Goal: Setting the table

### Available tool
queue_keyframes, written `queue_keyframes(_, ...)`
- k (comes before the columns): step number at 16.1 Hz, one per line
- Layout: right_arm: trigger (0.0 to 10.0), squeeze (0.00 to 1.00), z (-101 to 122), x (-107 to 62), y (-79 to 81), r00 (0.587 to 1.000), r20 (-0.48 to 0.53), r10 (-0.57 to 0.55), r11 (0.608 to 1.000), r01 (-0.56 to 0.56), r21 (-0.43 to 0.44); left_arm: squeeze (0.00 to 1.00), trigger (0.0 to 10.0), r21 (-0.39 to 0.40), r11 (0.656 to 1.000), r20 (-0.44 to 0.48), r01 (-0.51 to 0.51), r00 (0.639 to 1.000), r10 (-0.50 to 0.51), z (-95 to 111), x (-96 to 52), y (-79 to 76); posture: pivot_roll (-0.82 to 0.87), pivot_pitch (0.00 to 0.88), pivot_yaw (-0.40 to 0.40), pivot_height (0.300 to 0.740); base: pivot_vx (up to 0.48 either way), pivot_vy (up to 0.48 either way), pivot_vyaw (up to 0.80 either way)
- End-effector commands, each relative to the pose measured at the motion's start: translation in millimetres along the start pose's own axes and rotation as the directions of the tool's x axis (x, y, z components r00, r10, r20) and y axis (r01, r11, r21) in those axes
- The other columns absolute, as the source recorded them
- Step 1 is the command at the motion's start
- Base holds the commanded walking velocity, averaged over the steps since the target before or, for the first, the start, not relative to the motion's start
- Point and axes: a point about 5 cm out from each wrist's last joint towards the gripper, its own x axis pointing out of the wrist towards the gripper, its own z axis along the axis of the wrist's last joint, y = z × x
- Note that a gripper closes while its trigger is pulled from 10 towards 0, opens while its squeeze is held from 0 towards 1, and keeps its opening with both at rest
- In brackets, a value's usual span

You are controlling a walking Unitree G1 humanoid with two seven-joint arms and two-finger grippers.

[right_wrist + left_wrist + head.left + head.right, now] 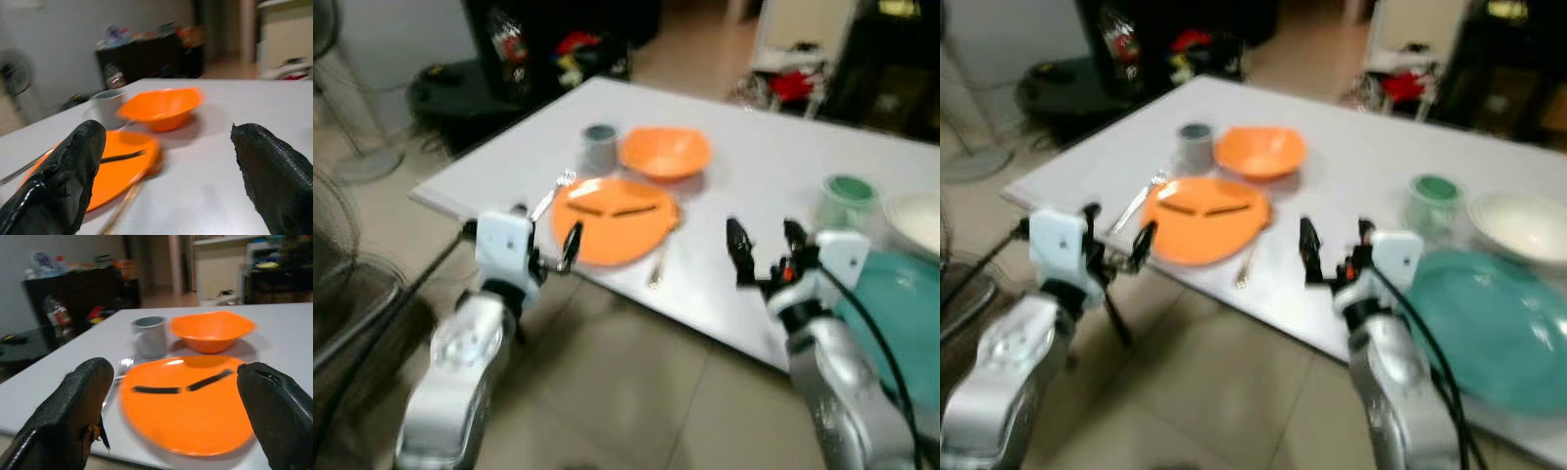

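orange plate (612, 220) blurred; teal plate (1494, 328) cut off; left gripper (178, 421), right gripper (166, 181) fingers apart.

Your left gripper (544, 235) is raised in front of you with its silver arm bent up from below, wrist level, and its two black fingers (73, 416) spread wide apart with nothing between the jaws. Your right gripper (766, 247) is lifted to about the same height, forearm rising from the lower right, its fingers (61, 181) likewise parted wide and holding nothing. Both point forward, well apart from each other.
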Motion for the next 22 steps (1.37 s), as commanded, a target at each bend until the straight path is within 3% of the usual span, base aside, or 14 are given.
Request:
queue_keyframes(1, 10.0, 1.00, 1.7, 1.0, 6.9, 0.999, 0.018, 0.046, 0.999, -0.046, -0.003, 0.44, 10.0, -0.002, 1.000, -0.017, -0.017, 1.000, 0.017, -3.3, -2.7, 2.3, 0.06, 0.000, 0.017, 0.740, 0.000, 0.000, 0.80)
queue_keyframes(4, 10.0, 1.00, 2.5, 2.0, 6.2, 0.999, 0.033, 0.025, 1.000, -0.024, -0.009, 0.44, 10.0, -0.004, 1.000, -0.016, -0.019, 1.000, 0.019, -3.3, -4.6, 2.8, 0.06, 0.000, 0.014, 0.740, 0.000, 0.000, 0.80)
queue_keyframes(8, 10.0, 1.00, -5.6, 1.6, 0.3, 0.999, -0.021, -0.028, 0.999, 0.028, -0.033, 0.38, 10.0, 0.000, 1.000, -0.027, -0.014, 1.000, 0.014, -6.3, -5.9, 5.3, 0.06, 0.000, 0.016, 0.740, 0.000, 0.000, 0.80)
queue_keyframes(10, 10.0, 1.00, -11.6, -0.7, -4.7, 0.996, -0.052, -0.067, 0.998, 0.067, -0.008, 0.33, 10.0, 0.017, 1.000, -0.111, -0.004, 0.994, 0.006, -14.3, -5.8, 6.0, 0.05, 0.000, 0.021, 0.740, 0.000, 0.000, 0.80)
queue_keyframes(11, 10.0, 1.00, -13.7, -1.7, -7.4, 0.995, -0.064, -0.073, 0.997, 0.072, -0.009, 0.00, 10.0, 0.023, 1.000, -0.097, -0.002, 0.995, 0.004, -13.3, -5.4, 5.7, 0.05, 0.000, 0.023, 0.740, 0.000, 0.000, 0.80)
queue_keyframes(15, 10.0, 1.00, -16.2, -3.4, -13.3, 0.990, -0.079, -0.121, 0.993, 0.122, 0.005, 0.00, 10.0, 0.045, 0.998, -0.082, 0.040, 0.996, -0.037, -11.8, -3.1, 2.9, 0.05, 0.000, 0.027, 0.740, 0.000, 0.000, 0.54)
queue_keyframes(17, 10.0, 1.00, -19.2, -4.1, -15.6, 0.983, -0.103, -0.151, 0.988, 0.149, -0.029, 0.00, 10.0, 0.037, 0.999, -0.086, 0.032, 0.996, -0.029, -10.9, -2.5, 3.7, 0.05, 0.000, 0.026, 0.740, 0.000, 0.000, 0.00)
queue_keyframes(22, 10.0, 1.00, -16.3, -0.5, -11.7, 0.989, -0.093, -0.111, 0.994, 0.111, -0.003, 0.00, 10.0, 0.036, 0.999, -0.083, 0.029, 0.996, -0.026, -9.6, -0.3, 5.3, 0.05, 0.000, 0.024, 0.740, 0.000, 0.307, 0.00)
